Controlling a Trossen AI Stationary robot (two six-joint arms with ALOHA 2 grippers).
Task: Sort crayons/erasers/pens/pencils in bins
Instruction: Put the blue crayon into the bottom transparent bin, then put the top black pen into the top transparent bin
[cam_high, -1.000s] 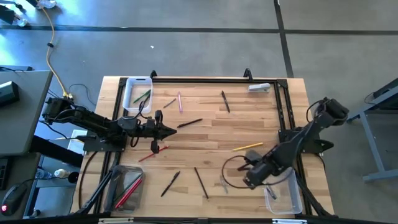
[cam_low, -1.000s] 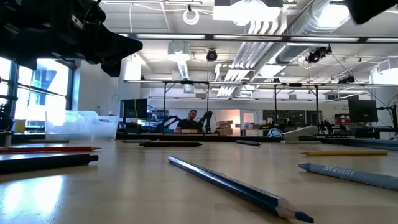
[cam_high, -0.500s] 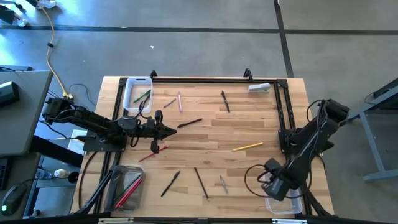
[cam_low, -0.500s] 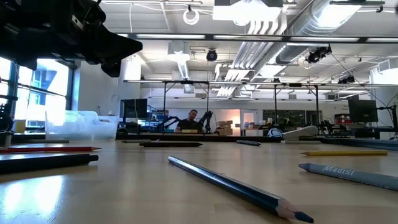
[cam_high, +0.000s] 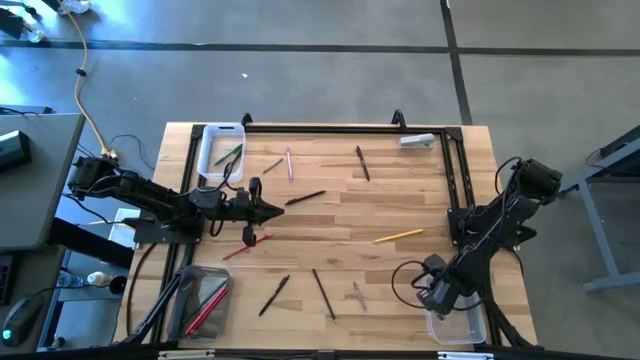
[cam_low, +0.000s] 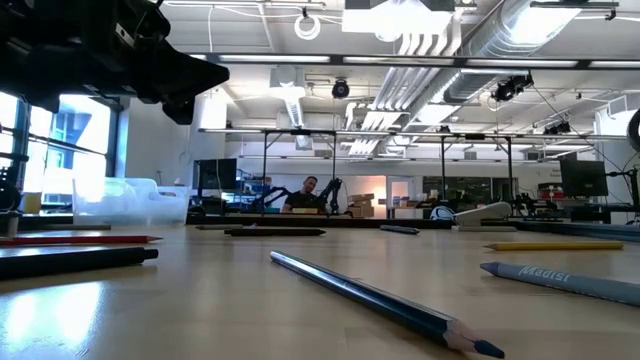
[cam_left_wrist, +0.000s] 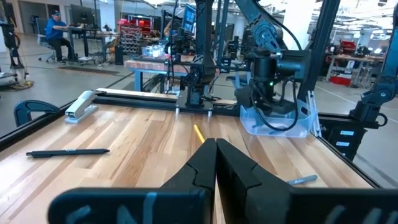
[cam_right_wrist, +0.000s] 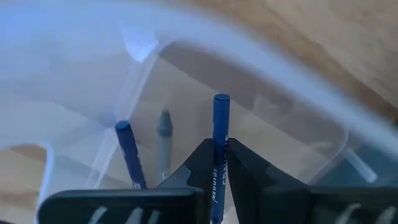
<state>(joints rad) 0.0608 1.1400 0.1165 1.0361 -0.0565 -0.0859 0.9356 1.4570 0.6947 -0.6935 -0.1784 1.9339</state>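
My right gripper (cam_high: 437, 296) points steeply down over the clear bin (cam_high: 457, 322) at the table's near right corner, shut on a blue crayon (cam_right_wrist: 220, 134). In that bin lie another blue crayon (cam_right_wrist: 129, 154) and a grey crayon (cam_right_wrist: 163, 140). My left gripper (cam_high: 272, 208) waits shut and level above the table's left part (cam_left_wrist: 216, 157). Pens and pencils lie scattered on the wood: a yellow pencil (cam_high: 398, 236), a grey crayon (cam_high: 358, 295), a dark pencil (cam_high: 322, 292), a red pencil (cam_high: 247, 246). My right gripper pinches the blue crayon's shaft (cam_right_wrist: 217, 163) between its two fingers, which come from above and lie along the crayon. The crayon's free end (cam_right_wrist: 221, 99) sticks out past the fingertips, down into the bin's opening. It hangs clear of the two crayons on the bin's floor.
A white-rimmed bin (cam_high: 221, 150) with green sticks stands at the far left, and a bin (cam_high: 202, 303) with red sticks at the near left. A white stapler-like thing (cam_high: 418, 141) lies at the far right. A black frame (cam_high: 455, 170) edges the table.
My right gripper has carried the blue crayon from the table's near middle toward the right edge, over the near right bin. It has sunk toward the bin and rolled its wrist on the way.
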